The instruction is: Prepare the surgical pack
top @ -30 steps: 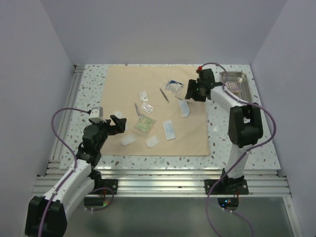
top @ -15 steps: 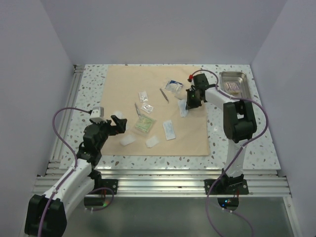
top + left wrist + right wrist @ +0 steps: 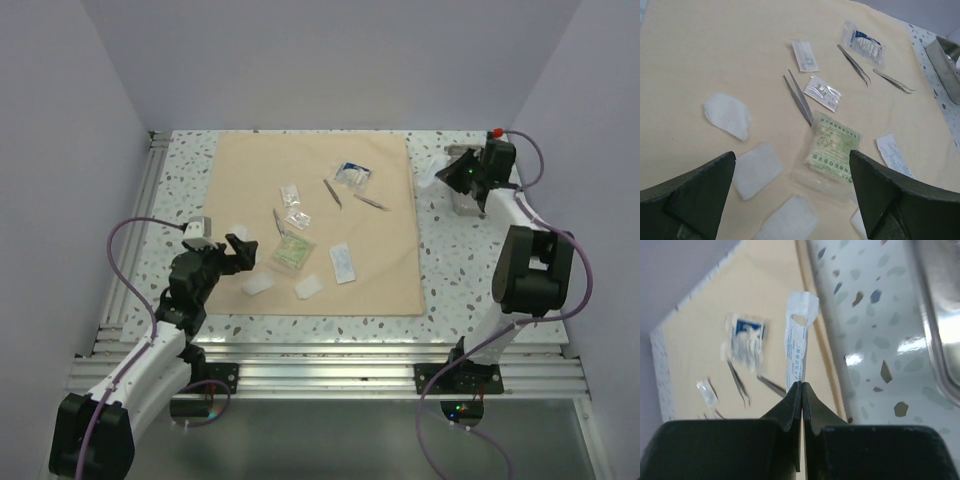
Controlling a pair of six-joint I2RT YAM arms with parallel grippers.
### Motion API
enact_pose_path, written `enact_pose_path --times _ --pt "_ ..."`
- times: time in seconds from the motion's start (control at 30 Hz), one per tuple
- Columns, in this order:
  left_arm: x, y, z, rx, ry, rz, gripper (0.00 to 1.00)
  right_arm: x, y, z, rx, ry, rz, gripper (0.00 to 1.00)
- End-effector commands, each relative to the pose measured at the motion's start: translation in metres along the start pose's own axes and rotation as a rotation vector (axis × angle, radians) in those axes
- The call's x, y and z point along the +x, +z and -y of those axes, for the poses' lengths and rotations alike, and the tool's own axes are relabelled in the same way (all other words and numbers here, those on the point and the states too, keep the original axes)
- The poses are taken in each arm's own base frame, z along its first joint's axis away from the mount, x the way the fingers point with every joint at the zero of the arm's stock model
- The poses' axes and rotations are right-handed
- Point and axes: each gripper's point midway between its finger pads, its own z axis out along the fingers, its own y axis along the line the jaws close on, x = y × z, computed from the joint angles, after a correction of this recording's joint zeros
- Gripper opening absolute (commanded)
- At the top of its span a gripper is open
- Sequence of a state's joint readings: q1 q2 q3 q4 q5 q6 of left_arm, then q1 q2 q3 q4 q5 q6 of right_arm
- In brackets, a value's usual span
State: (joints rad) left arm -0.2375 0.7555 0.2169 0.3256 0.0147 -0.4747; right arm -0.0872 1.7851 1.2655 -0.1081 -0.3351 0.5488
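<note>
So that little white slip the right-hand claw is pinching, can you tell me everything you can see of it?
The white sachet is a thin, flat, narrow strip that looks like paper or film. Small blue print runs along its length, and its far end is crumpled with a notch. The right gripper is shut on its near end, and nothing else seems to touch it. It sticks straight out from the fingertips, apparently lifted above the speckled table, between the edge of the tan cloth and the steel tray.

A tan cloth [image 3: 250, 170] lies flat across mid-frame, strewn with small clear and white sachets [image 3: 343, 262], a green sachet [image 3: 292, 253] and three thin tweezers [image 3: 332, 192]. The steel tray [image 3: 946, 65] sits upper right. Near it, one white sachet [image 3: 797, 347] hangs pinched in the right gripper [image 3: 802, 385].
</note>
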Motion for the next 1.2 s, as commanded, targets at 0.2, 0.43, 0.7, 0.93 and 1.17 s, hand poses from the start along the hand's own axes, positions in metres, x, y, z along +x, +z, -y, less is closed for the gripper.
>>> enact_pose_path --times 0.2,0.43,0.7,0.93,1.17 --pt "-0.021 0.001 0.01 0.025 0.027 0.054 1.0 -0.105 -0.014 0.073 0.143 0.481 0.538 0.0" --pt "-0.018 0.002 0.011 0.026 0.03 0.047 1.0 -0.135 -0.016 0.109 0.26 0.632 0.742 0.0" --pt "-0.018 0.002 0.009 0.016 0.037 0.05 1.0 -0.155 0.018 0.129 0.386 0.681 0.737 0.47" --pt "-0.018 0.003 0.009 0.011 0.039 0.047 1.0 -0.13 0.01 0.074 0.317 0.55 0.676 0.75" --pt "-0.019 0.002 0.011 0.021 0.036 0.049 1.0 -0.048 0.072 -0.018 0.108 0.317 0.274 0.65"
